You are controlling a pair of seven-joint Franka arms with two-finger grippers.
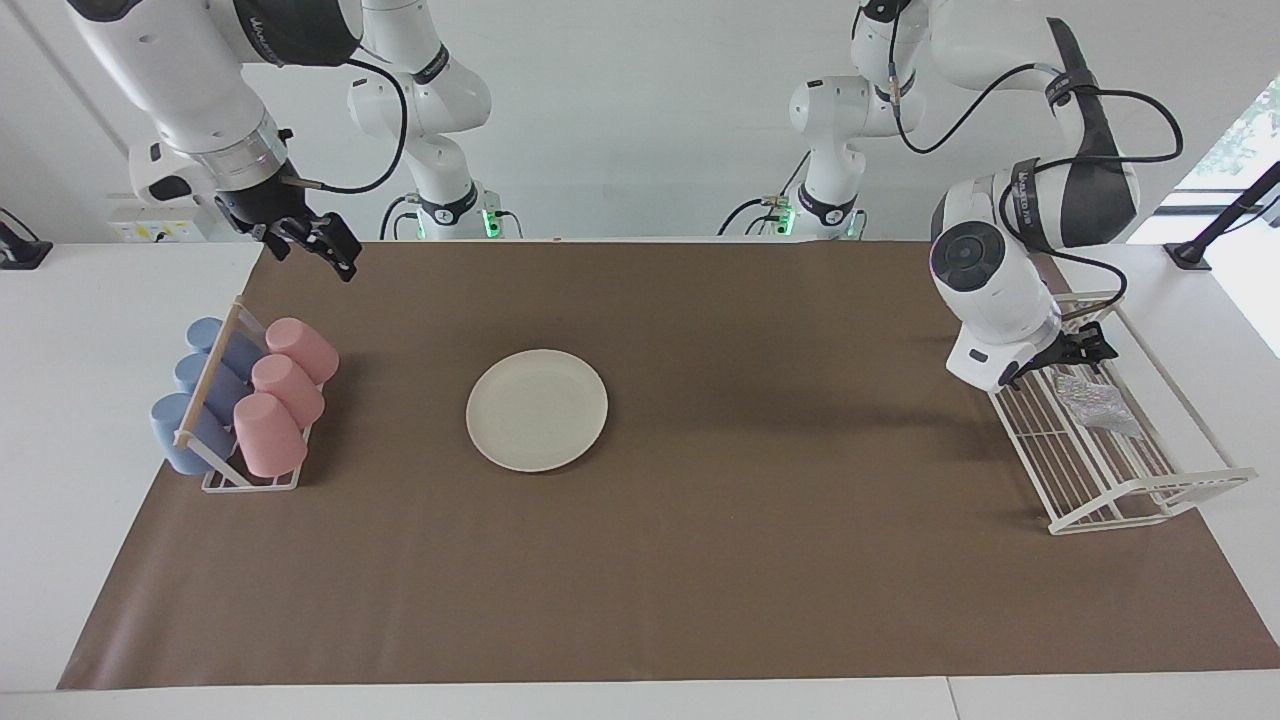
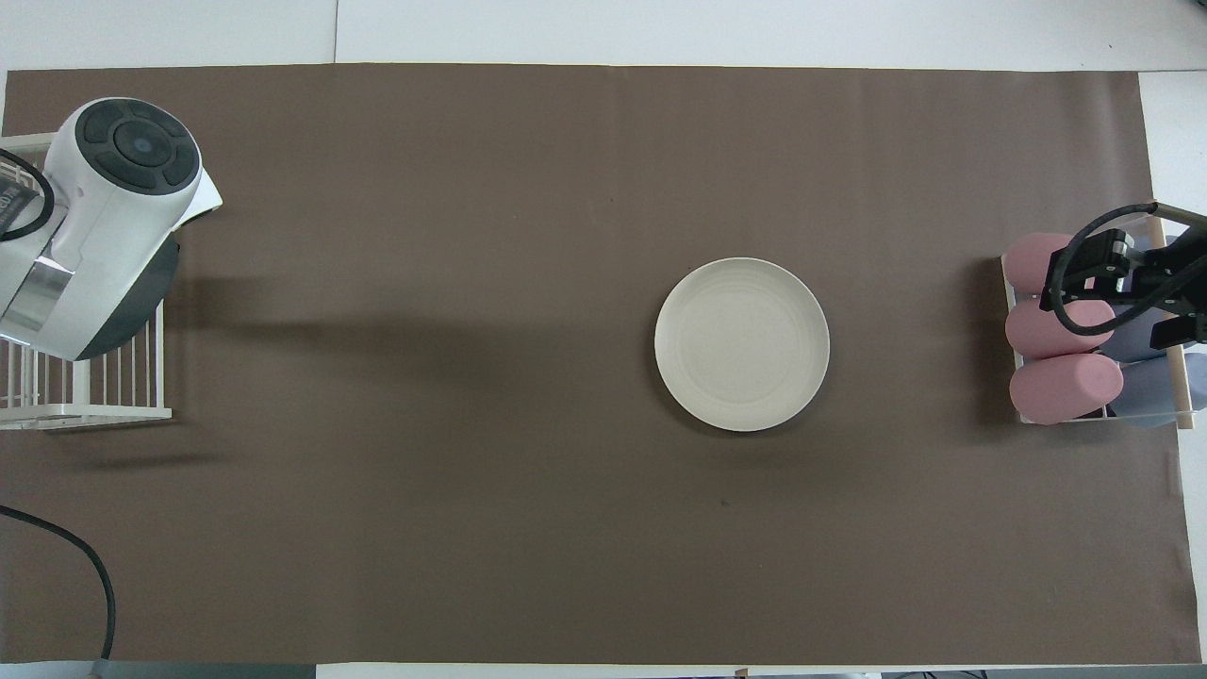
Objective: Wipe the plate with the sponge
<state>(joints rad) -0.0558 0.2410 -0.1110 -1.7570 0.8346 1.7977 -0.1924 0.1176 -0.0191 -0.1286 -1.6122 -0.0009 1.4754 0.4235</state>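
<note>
The cream-white plate (image 1: 537, 410) (image 2: 742, 344) lies flat on the brown mat, nearer the right arm's end of the table, with nothing on it. The speckled silvery sponge (image 1: 1100, 405) lies in a white wire rack (image 1: 1150, 495) at the left arm's end. My left gripper (image 1: 1090, 350) hangs low over that rack, just beside the sponge, open and holding nothing. In the overhead view the left arm's body hides both the gripper and the sponge. My right gripper (image 1: 320, 248) (image 2: 1132, 283) is raised over the cup rack, open and empty.
A wooden-barred rack holds three pink cups (image 1: 285, 390) (image 2: 1056, 330) and three blue cups (image 1: 200, 400) at the right arm's end. The white wire rack (image 2: 85, 410) sits at the mat's edge. Bare brown mat (image 1: 750, 560) surrounds the plate.
</note>
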